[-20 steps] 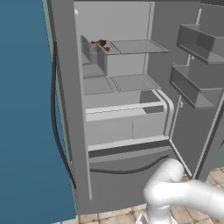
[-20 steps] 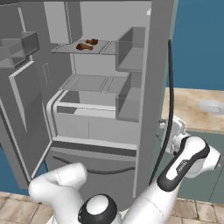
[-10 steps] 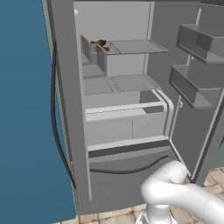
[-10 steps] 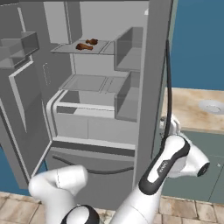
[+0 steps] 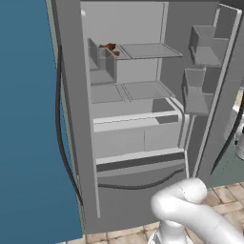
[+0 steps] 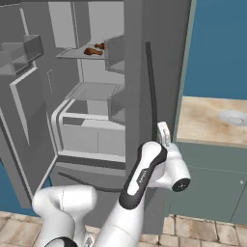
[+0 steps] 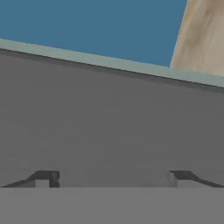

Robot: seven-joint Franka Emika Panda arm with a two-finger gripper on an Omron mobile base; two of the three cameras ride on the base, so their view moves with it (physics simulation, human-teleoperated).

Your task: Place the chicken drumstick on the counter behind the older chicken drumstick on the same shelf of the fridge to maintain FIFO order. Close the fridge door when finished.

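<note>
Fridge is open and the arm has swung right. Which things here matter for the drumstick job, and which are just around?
Job:
chicken drumsticks on the upper shelf
fridge door
counter
gripper, open, facing the grey door

Around:
door bins
crisper drawers
sink

drumsticks (image 6: 93, 49): 2 small dark-brown pieces lying close together on the top shelf
shelf (image 5: 150, 50): flat, pale grey, high in the fridge
fridge (image 5: 133, 143): tall, grey, both doors open
counter (image 6: 212, 120): beige marble top beside the fridge
</note>
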